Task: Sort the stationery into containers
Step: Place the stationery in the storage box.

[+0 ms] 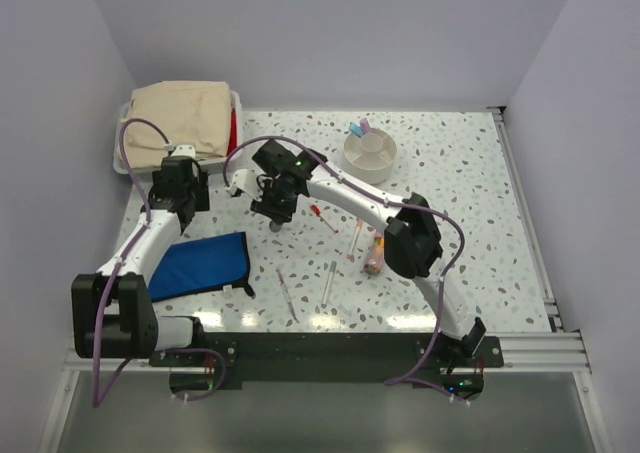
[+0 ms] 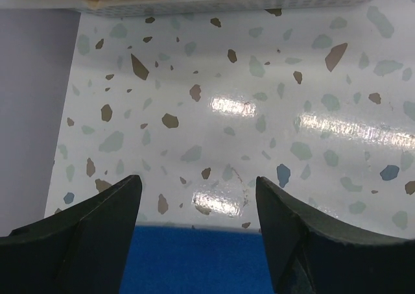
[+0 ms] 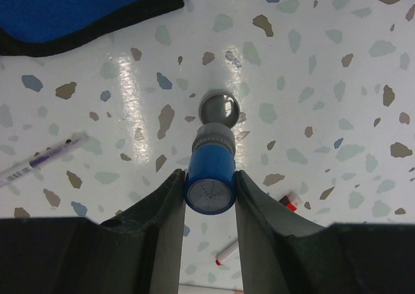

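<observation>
Your right gripper [image 3: 209, 189] is clamped on a blue-capped stick [image 3: 211, 158], your left gripper [image 2: 198, 196] gapes empty, so you should probably carry it to the round white cup [image 1: 370, 173].

Lab test cell: blank white walls [image 1: 330, 33] enclose a speckled tabletop [image 1: 460, 203].

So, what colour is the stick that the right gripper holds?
The stick is blue with a grey far end; the right wrist view shows it best.
</observation>
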`<move>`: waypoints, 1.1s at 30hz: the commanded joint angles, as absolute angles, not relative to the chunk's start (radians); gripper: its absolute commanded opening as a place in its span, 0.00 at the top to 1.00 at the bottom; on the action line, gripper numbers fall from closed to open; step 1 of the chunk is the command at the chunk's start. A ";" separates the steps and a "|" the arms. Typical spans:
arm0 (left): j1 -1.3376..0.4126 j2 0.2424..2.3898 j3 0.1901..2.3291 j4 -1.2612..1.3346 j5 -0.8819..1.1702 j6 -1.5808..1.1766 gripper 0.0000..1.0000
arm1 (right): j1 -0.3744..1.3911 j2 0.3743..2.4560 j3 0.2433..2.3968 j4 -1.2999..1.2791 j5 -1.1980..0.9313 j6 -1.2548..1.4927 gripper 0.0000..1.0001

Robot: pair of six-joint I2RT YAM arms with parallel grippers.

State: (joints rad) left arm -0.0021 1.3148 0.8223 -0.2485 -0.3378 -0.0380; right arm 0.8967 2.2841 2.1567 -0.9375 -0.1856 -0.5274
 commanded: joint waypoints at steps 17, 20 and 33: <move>0.000 1.266 0.781 -0.187 -0.322 -0.046 0.24 | 0.891 2.326 2.220 -0.851 -0.173 -0.557 1.00; 0.000 1.270 0.782 -0.186 -0.316 -0.046 0.24 | 0.891 2.326 2.201 -0.854 -0.176 -0.555 1.00; 0.000 1.284 0.790 -0.186 -0.311 -0.044 0.24 | 0.891 2.332 2.174 -0.877 -0.196 -0.583 1.00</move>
State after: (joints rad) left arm -0.0021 1.2808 0.7868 -0.2401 -0.3172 -0.0410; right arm 0.8955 2.3219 2.1723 -0.8764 -0.1757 -0.5568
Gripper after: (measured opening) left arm 0.760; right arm 0.353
